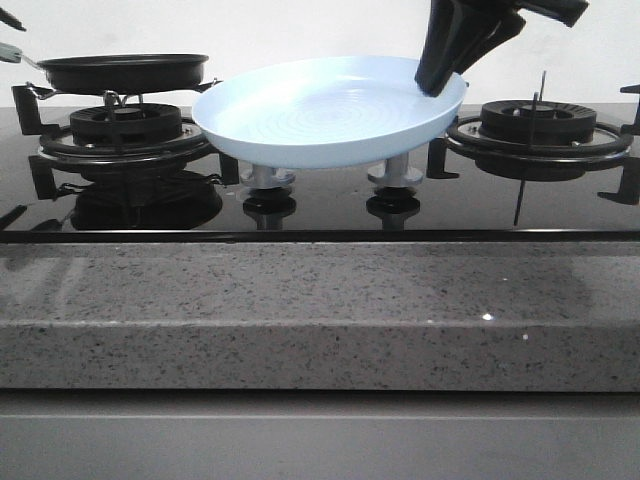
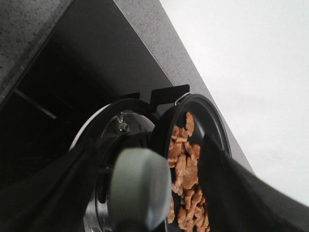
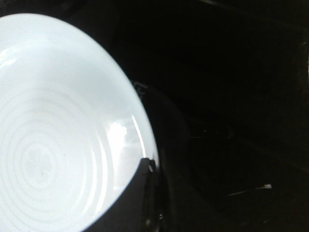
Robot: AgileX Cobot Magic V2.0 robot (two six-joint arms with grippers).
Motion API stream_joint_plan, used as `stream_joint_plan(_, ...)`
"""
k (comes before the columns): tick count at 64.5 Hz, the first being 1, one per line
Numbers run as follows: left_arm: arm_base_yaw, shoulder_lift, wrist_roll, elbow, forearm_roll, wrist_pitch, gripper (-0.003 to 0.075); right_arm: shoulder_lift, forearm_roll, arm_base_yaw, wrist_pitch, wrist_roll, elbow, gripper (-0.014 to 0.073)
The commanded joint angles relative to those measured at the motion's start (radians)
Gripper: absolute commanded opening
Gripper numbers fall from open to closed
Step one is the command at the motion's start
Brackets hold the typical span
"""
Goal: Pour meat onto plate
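The pale-blue plate (image 1: 320, 110) hangs tilted above the hob's middle. My right gripper (image 1: 437, 80) is shut on its right rim. In the right wrist view the plate (image 3: 48, 145) is empty, with one dark finger (image 3: 140, 193) over its edge. The black frying pan (image 1: 120, 70) sits level over the left burner, its handle (image 1: 10, 52) running off the left edge. In the left wrist view my left gripper (image 2: 145, 203) is part open around the grey-green handle (image 2: 140, 188). The meat (image 2: 186, 164), light-brown pieces, lies heaped in the pan (image 2: 212, 111).
The left burner grate (image 1: 125, 125) is under the pan and the right burner (image 1: 540, 120) is under my right arm. Two knobs (image 1: 268, 180) (image 1: 392, 175) stand below the plate. A speckled grey counter edge (image 1: 320, 310) runs along the front.
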Motion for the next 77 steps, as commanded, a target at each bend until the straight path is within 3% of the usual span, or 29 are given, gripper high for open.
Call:
stream_joint_plan(1, 0.002, -0.049, 0.005, -0.042, -0.062, 0.022, 0.0414, -0.058, 0.026, -0.002, -0.040, -0.013, -0.026, -0.0060)
stream_joint_plan(15, 0.002, -0.049, 0.005, -0.042, -0.054, 0.028, 0.0138, -0.058, 0.026, -0.002, -0.040, -0.013, -0.026, -0.0060)
stream_joint_plan(21, 0.002, -0.049, 0.005, -0.042, -0.054, 0.042, 0.0073, -0.058, 0.026, -0.002, -0.040, -0.013, -0.026, -0.0060)
stream_joint_plan(57, -0.002, -0.222, 0.127, -0.042, -0.149, 0.192, 0.0063, -0.058, 0.026, -0.002, -0.040, -0.013, -0.026, -0.0060)
stream_joint_plan(77, -0.122, -0.346, 0.191, -0.008, -0.139, 0.210, 0.0063, -0.058, 0.026, -0.002, -0.040, -0.013, -0.026, -0.0060)
